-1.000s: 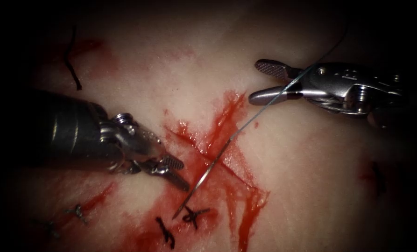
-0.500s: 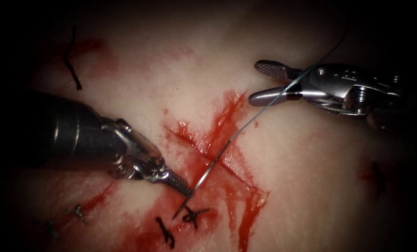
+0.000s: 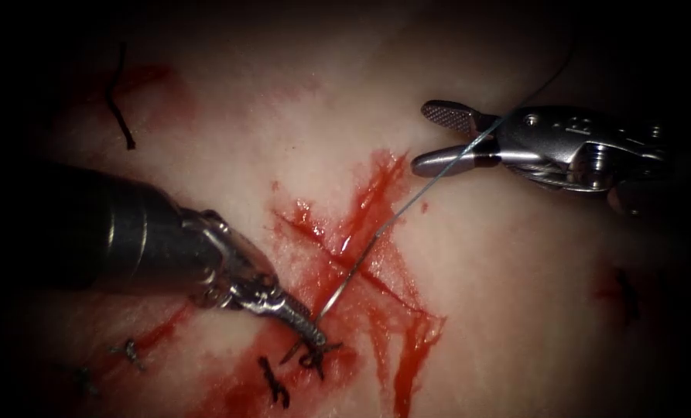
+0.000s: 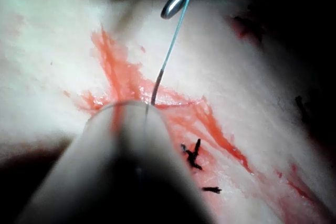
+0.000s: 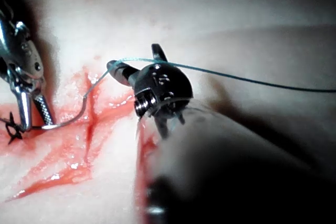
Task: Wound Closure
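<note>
L claw [image 3: 308,331] on needle [image 3: 337,290] tip

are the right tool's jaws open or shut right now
Open. In the endoscope view the right tool has its two jaws spread apart, and the thread runs across between them without being clamped.

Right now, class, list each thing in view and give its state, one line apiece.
Left tool: open at the needle near its tip.
Right tool: open, thread lying between its jaws.
Needle: not held, lying over the cut.
Thread: runs from needle through right tool.
Cut: open, red fluid around.
</note>
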### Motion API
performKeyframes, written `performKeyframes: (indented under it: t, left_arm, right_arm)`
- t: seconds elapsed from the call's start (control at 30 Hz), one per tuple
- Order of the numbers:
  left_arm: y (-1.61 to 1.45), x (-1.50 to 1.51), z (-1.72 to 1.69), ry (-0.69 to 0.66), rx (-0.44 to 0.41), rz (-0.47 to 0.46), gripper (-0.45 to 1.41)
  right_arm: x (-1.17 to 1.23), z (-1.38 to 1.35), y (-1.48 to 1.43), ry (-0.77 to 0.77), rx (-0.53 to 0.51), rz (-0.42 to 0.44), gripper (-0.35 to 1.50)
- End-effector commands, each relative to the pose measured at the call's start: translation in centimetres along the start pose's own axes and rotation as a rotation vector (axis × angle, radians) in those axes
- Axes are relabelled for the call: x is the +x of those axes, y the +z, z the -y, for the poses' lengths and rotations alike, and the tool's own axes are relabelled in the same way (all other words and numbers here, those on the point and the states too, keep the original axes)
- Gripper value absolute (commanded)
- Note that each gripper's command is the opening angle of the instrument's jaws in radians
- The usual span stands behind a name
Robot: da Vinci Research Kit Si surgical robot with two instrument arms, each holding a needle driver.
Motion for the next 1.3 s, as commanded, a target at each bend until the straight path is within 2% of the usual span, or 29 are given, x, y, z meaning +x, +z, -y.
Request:
performKeyframes:
  t: [0.03,0.1,0.17,0.33,0.37,0.67,0.9,1.1,1.23,1.3]
  left_arm:
    - [0.09,0.01,0.03,-0.008,0.001,0.001,0.56]
    - [0.13,-0.01,0.05,-0.014,0.003,0.006,0.51]
    - [0.14,-0.02,0.05,-0.027,0.003,0.011,0.35]
    - [0.11,0.00,-0.05,-0.074,-0.012,0.020,-0.42]
    - [0.11,0.01,-0.07,-0.074,-0.019,0.021,-0.45]
    - [0.06,0.04,-0.08,-0.105,-0.027,0.011,-0.45]
    - [-0.25,0.20,0.02,-0.195,0.013,-0.127,-0.45]
    - [-0.42,0.25,0.14,-0.257,0.029,-0.165,-0.45]
    - [-0.51,0.38,0.07,-0.283,-0.091,-0.210,-0.45]
    - [-0.58,0.44,0.03,-0.302,-0.154,-0.267,-0.45]
  right_arm:
    - [0.02,0.00,0.10,-0.001,0.001,-0.002,1.30]
    - [0.02,0.00,0.10,-0.001,0.001,-0.002,1.30]
    - [0.02,0.00,0.10,-0.001,0.001,-0.002,1.30]
    - [0.02,0.00,0.10,-0.001,0.001,-0.002,1.30]
    - [0.02,0.00,0.10,-0.001,0.001,-0.002,1.30]
    - [0.02,0.00,0.09,-0.001,0.001,-0.002,1.30]
    - [0.07,-0.04,0.05,0.006,0.002,-0.003,1.32]
    - [0.09,-0.11,-0.02,0.010,-0.011,-0.005,1.32]
    - [0.06,-0.11,-0.01,0.007,-0.012,-0.004,1.32]
    - [0.05,-0.09,0.00,0.006,-0.012,-0.004,1.30]
